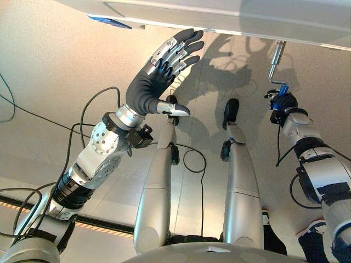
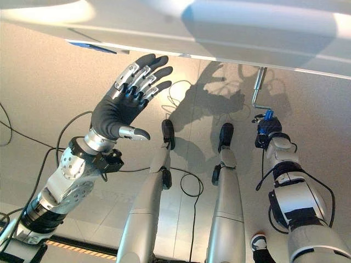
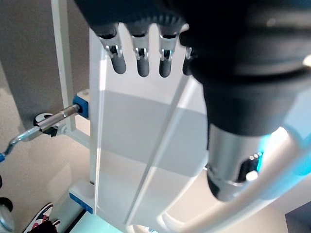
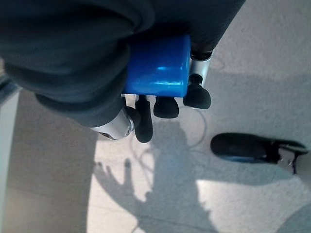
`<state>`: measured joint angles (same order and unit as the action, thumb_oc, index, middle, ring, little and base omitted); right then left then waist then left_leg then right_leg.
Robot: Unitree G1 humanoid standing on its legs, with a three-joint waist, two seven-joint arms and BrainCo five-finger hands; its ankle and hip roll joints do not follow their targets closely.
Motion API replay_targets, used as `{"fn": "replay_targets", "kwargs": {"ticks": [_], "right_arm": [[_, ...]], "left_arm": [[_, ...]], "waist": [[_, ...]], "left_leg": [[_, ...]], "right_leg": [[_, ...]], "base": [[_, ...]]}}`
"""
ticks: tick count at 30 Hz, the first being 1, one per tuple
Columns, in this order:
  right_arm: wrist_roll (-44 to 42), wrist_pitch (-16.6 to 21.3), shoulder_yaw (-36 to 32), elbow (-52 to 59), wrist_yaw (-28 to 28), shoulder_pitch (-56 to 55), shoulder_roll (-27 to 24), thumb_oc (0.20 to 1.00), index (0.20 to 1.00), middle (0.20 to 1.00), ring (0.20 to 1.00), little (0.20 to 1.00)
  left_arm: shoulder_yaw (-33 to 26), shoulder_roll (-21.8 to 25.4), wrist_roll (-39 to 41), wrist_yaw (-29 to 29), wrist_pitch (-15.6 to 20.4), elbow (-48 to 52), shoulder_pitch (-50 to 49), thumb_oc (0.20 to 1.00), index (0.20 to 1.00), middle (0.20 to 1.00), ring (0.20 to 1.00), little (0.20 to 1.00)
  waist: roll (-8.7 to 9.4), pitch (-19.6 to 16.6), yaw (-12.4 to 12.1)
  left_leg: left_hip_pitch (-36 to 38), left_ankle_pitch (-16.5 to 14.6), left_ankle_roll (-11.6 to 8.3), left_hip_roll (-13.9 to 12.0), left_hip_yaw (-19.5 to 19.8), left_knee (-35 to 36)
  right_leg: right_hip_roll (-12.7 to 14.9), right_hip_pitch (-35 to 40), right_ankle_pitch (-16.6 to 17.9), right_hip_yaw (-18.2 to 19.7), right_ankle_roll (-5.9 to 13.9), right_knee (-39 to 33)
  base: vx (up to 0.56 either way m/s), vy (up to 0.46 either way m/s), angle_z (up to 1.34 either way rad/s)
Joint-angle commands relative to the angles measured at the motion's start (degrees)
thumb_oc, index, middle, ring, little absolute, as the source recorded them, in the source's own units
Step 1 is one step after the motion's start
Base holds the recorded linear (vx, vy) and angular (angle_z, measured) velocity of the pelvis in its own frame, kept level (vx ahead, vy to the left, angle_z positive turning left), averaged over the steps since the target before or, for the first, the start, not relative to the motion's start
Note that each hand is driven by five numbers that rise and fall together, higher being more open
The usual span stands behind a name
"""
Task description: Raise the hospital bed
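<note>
My right hand is clamped on the blue crank handle under the bed; left hand spread open nearby. Cranking looks barely begun.

Bright light falls from above and throws sharp, dark shadows of the raised left hand and the crank onto the pale floor. The bed's white edge glares, washed out in places. In the right wrist view the blue handle shines with a soft highlight, and the dark cover close to that lens is blurred.
</note>
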<state>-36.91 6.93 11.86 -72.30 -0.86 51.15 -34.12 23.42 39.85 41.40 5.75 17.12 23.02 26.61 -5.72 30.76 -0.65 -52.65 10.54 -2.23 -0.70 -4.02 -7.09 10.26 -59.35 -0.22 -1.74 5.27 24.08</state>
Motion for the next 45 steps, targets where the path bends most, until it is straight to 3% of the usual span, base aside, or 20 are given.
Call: {"fn": "replay_targets", "kwargs": {"ticks": [1,6,9,12,13,14,15,17,19,20,21,23,30,37,40,45], "right_arm": [[-5.6,2.9,-4.6,-1.6,4.7,-6.8,-10.8,0.2,0.2,0.2,0.2,0.2],[-5.0,4.6,-6.3,1.7,6.4,-10.0,-11.9,0.2,0.2,0.2,0.2,0.2],[-5.8,7.2,-8.9,9.0,8.2,-13.3,-11.9,0.2,0.2,0.2,0.2,0.2],[-4.6,11.5,-12.6,28.2,10.5,-20.7,-9.8,0.2,0.2,0.2,0.2,0.2],[-4.5,15.2,-15.5,42.5,10.6,-25.7,-6.9,0.2,0.2,0.2,0.2,0.2],[-4.3,16.5,-17.3,48.4,10.4,-27.7,-5.6,0.2,0.2,0.2,0.2,0.2],[-4.1,16.3,-17.6,48.9,10.6,-28.2,-5.4,0.2,0.2,0.2,0.2,0.2],[-3.9,18.2,-19.5,62.2,7.3,-32.0,-3.5,0.2,0.2,0.2,0.2,0.2],[-4.9,18.7,-19.6,65.7,6.0,-33.0,-3.1,0.2,0.2,0.2,0.2,0.2],[-5.5,18.3,-18.9,72.0,3.3,-34.6,-2.5,0.2,0.2,0.2,0.2,0.2],[-5.5,18.2,-18.9,72.2,3.3,-34.8,-2.3,0.2,0.2,0.2,0.2,0.2],[-6.9,17.4,-16.7,76.8,-0.4,-35.6,-3.9,0.2,0.2,0.2,0.2,0.2],[-8.3,15.4,-13.0,83.1,-5.5,-36.1,-7.0,0.2,0.2,0.2,0.2,0.2],[-12.1,13.2,-7.2,85.8,-10.1,-34.8,-7.9,0.2,0.2,0.2,0.2,0.2],[-14.5,9.8,1.9,87.6,-14.4,-32.3,-7.7,0.2,0.2,0.2,0.2,0.2],[-14.6,7.8,8.4,87.2,-15.7,-29.1,-5.9,0.2,0.2,0.2,0.2,0.2]], "left_arm": [[-3.8,-0.6,-0.2,1.0,3.1,4.9,-2.3,1.0,1.0,1.0,1.0,1.0],[-4.9,1.1,-1.0,0.3,3.3,5.3,-3.0,1.0,1.0,1.0,1.0,1.0],[-6.9,2.3,-2.2,-0.2,3.5,5.5,-4.1,1.0,1.0,1.0,1.0,1.0],[-9.5,3.3,-4.0,-0.8,3.5,5.1,-6.0,1.0,1.0,1.0,1.0,1.0],[-11.6,3.8,-6.0,-1.3,3.4,4.8,-7.0,1.0,1.0,1.0,1.0,1.0],[-12.2,4.6,-6.6,-1.2,3.3,4.3,-7.4,1.0,1.0,1.0,1.0,1.0],[-12.1,4.7,-6.6,-1.2,3.3,4.4,-7.4,1.0,1.0,1.0,1.0,1.0],[-13.9,7.0,-7.4,-0.7,3.2,2.6,-8.3,1.0,1.0,1.0,1.0,1.0],[-14.4,8.4,-8.3,-0.5,3.2,1.6,-8.7,1.0,1.0,1.0,1.0,1.0],[-15.7,11.4,-10.1,-0.2,3.1,1.0,-10.1,1.0,1.0,1.0,1.0,1.0],[-15.8,11.4,-10.1,-0.2,3.1,1.1,-10.3,1.0,1.0,1.0,1.0,1.0],[-16.3,16.1,-13.1,0.5,3.1,-0.6,-10.7,1.0,1.0,1.0,1.0,1.0],[-15.9,19.9,-15.7,2.2,3.4,-3.3,-10.0,1.0,1.0,1.0,1.0,1.0],[-13.5,19.7,-17.2,2.3,3.4,-5.7,-8.2,1.0,1.0,1.0,1.0,1.0],[-11.4,19.0,-19.5,2.3,2.8,-6.7,-7.3,1.0,1.0,1.0,1.0,1.0],[-10.0,18.4,-20.5,1.6,2.7,-7.5,-5.9,1.0,1.0,1.0,1.0,1.0]], "waist": [[-1.49,-1.0,3.0],[-0.88,-1.0,3.8],[-0.32,-1.0,4.4],[0.49,-1.0,5.6],[1.0,-1.0,6.5],[1.22,-1.0,6.7],[1.31,-1.0,6.7],[1.86,-1.0,7.5],[2.07,-1.0,7.6],[2.42,-1.0,7.8],[2.55,-1.0,7.8],[2.9,-1.0,8.0],[3.1,-1.0,8.3],[3.32,-1.0,8.2],[3.53,-1.0,7.8],[3.55,-1.0,7.5]], "left_leg": [[2.1,-10.4,-1.14,-0.2,-1.6,-9.4],[2.1,-10.4,-1.2,-0.2,-1.7,-9.4],[2.1,-10.4,-1.19,-0.2,-1.8,-9.3],[2.0,-10.3,-1.16,-0.2,-2.0,-9.3],[2.0,-10.3,-1.06,-0.2,-2.0,-9.2],[2.1,-10.4,-1.01,-0.2,-2.1,-9.2],[2.2,-10.4,-1.0,-0.2,-2.1,-9.3],[2.4,-10.4,-0.94,-0.3,-2.3,-9.4],[2.7,-10.4,-0.94,-0.3,-2.3,-9.4],[2.9,-10.2,-0.92,-0.3,-2.4,-9.2],[3.0,-10.2,-0.92,-0.2,-2.4,-9.1],[3.0,-9.9,-0.95,-0.3,-2.7,-9.2],[2.8,-9.7,-1.24,-0.5,-2.8,-9.6],[2.7,-9.7,-1.22,-0.7,-3.1,-9.9],[2.2,-9.5,-1.18,-0.8,-3.5,-9.9],[1.8,-9.4,-1.16,-0.8,-3.5,-10.0]], "right_leg": [[-2.0,3.9,4.7,-0.8,4.35,-7.1],[-2.0,3.9,4.8,-0.8,4.33,-7.2],[-2.1,3.9,4.9,-0.8,4.36,-7.3],[-2.2,3.7,5.1,-0.6,4.46,-7.2],[-2.3,3.5,5.2,-0.4,4.55,-7.2],[-2.3,3.6,5.3,-0.3,4.63,-7.2],[-2.3,3.7,5.3,-0.3,4.63,-7.2],[-2.4,3.9,5.4,-0.1,4.68,-7.2],[-2.3,4.2,5.5,-0.1,4.72,-7.3],[-2.4,4.4,5.8,0.0,4.82,-7.5],[-2.4,4.5,5.8,0.1,4.82,-7.5],[-2.4,4.8,6.1,0.0,4.88,-7.9],[-2.2,5.1,6.7,-0.1,4.96,-8.3],[-2.3,4.9,7.0,0.2,4.95,-8.5],[-2.3,4.6,7.4,0.5,4.83,-8.8],[-2.4,4.3,7.5,0.5,4.77,-9.0]], "base": [[0.0,0.0,0.0],[0.0,0.0,0.0],[0.0,0.0,0.0],[0.0,0.006,-0.01],[-0.01,0.009,-0.07],[-0.01,0.006,-0.1],[-0.01,0.001,-0.1],[-0.02,0.008,-0.06],[-0.02,0.021,-0.03],[0.0,0.0,0.0],[-0.03,0.042,0.01],[-0.02,0.009,-0.03],[-0.01,0.0,-0.02],[0.0,0.0,0.0],[0.0,-0.007,-0.01],[0.0,-0.007,-0.04]]}}
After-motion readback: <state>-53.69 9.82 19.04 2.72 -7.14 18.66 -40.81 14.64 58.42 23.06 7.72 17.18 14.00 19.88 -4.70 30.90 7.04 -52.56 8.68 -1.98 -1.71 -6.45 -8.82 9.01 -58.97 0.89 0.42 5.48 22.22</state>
